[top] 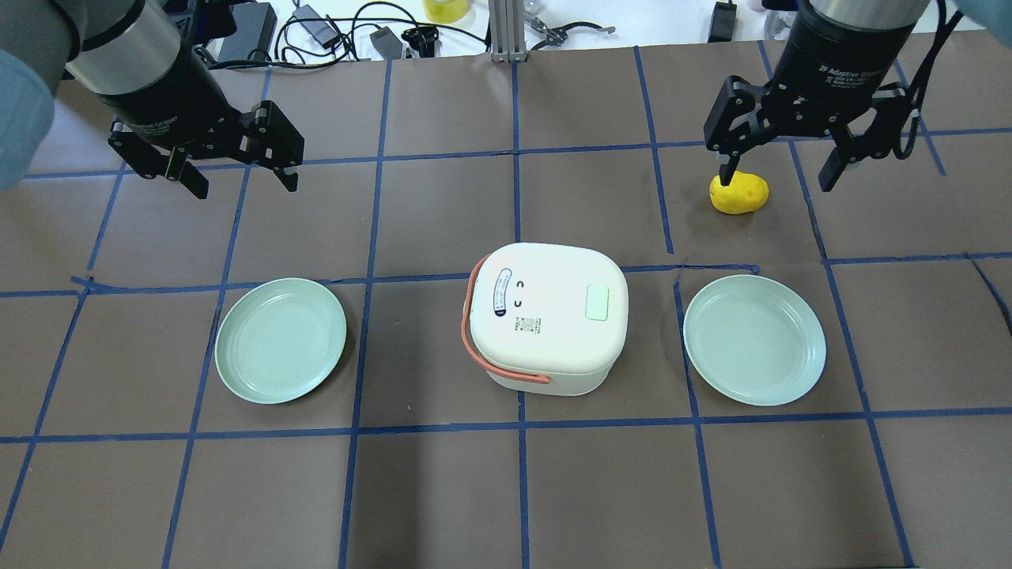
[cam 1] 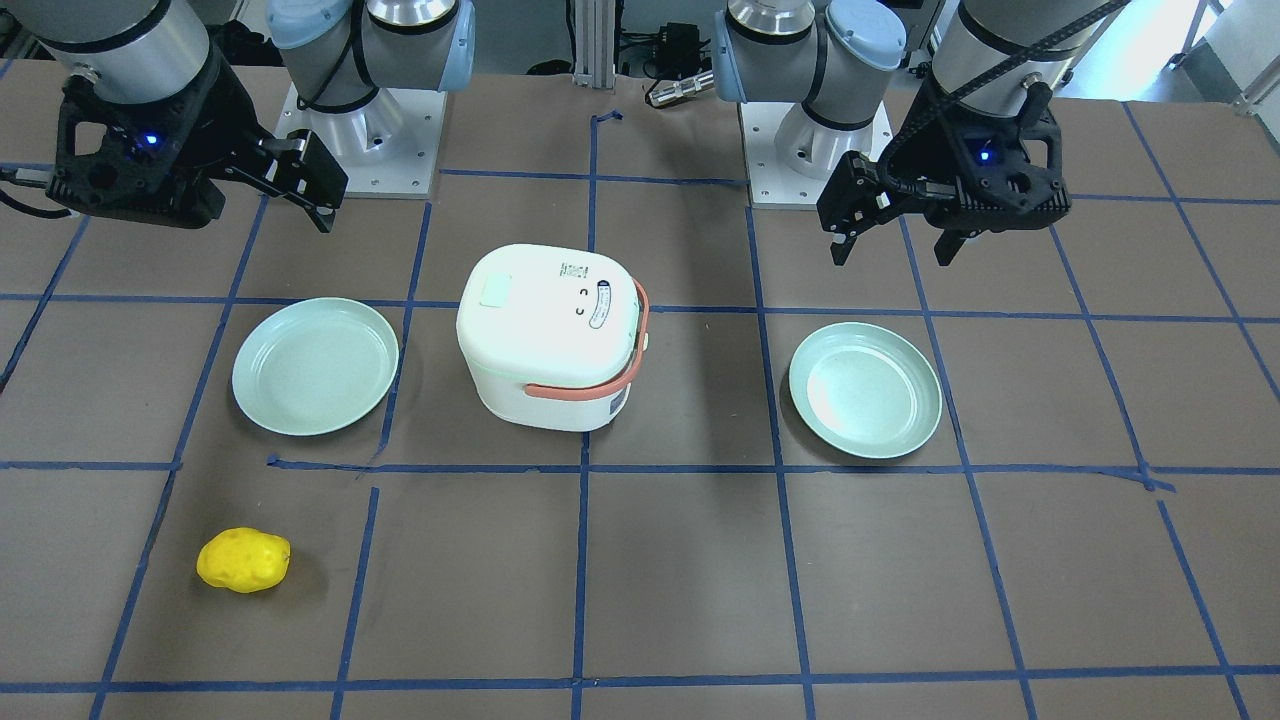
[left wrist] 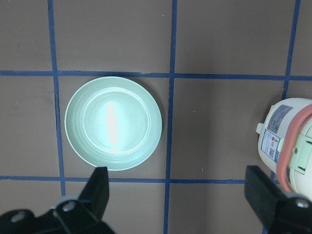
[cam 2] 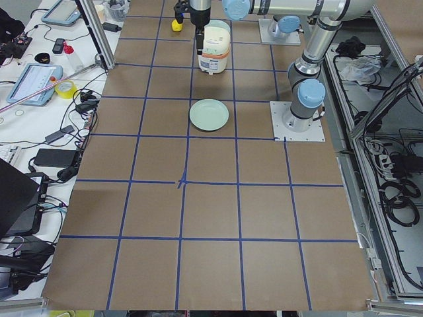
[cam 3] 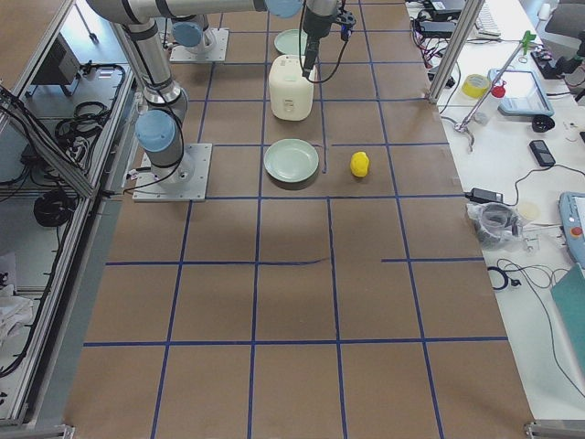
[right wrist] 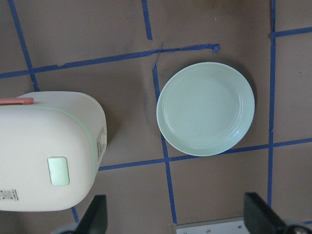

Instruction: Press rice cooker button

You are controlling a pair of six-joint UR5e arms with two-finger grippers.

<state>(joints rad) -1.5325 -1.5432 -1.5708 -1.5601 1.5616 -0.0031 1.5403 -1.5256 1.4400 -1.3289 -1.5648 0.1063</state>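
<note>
Brown tabletop (cam 1: 700, 560) crossed by blue tape lines fills the front-facing view. At its middle stands the rice cooker (cam 1: 550, 335) with the lid closed, the right plate (cam 1: 315, 365) and the left plate (cam 1: 865, 390) at its two sides, and a yellow potato-like toy (cam 1: 243, 560) well apart, toward the operators' edge. From overhead, the left end effector (top: 244, 186) and the right end effector (top: 776, 178) both hang with fingers apart, holding nothing, well away from the cooker. The pale green patch that I take for the button (top: 597, 303) lies on the half of the lid toward the right arm. The two side views show the cooker far and small and add little. The left wrist view shows mostly the left plate and only the cooker's edge with the coral handle. In the right wrist view the button is plainly visible at lower left, with the fingertips wide apart at the bottom corners. I judge that the press is not yet begun; this is the moment before the approach. The next move, I think, asks the right arm to travel over the lid, bring one fingertip exactly above the button and go straight down gently, because a slanted push could slide the cooker.
</note>
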